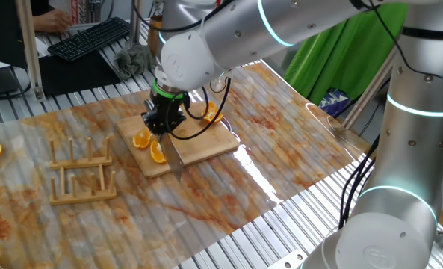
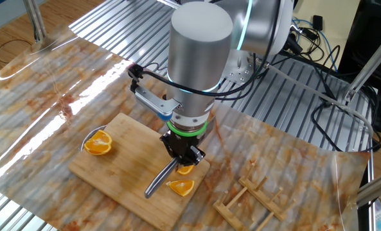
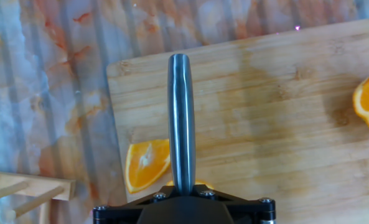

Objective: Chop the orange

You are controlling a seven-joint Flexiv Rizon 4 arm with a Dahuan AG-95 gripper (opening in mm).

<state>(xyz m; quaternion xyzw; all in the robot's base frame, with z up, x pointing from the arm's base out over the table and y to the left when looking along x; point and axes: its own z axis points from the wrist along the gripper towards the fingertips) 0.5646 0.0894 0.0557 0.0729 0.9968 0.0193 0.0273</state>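
Bamboo, the pale rectangular cutting board (image 2: 123, 168) lies near the middle of the marbled counter, and on it I see two bright orange wedges (image 1: 149, 146), one partly hidden under my tool. My black two-finger gripper (image 2: 182, 153) pinches a grey steel knife handle (image 2: 160, 179); its blade I can make out below the gripper. A rounder orange half (image 2: 98, 142) sits toward the board's far end. A wooden rack (image 1: 82, 171) stands beside the board.
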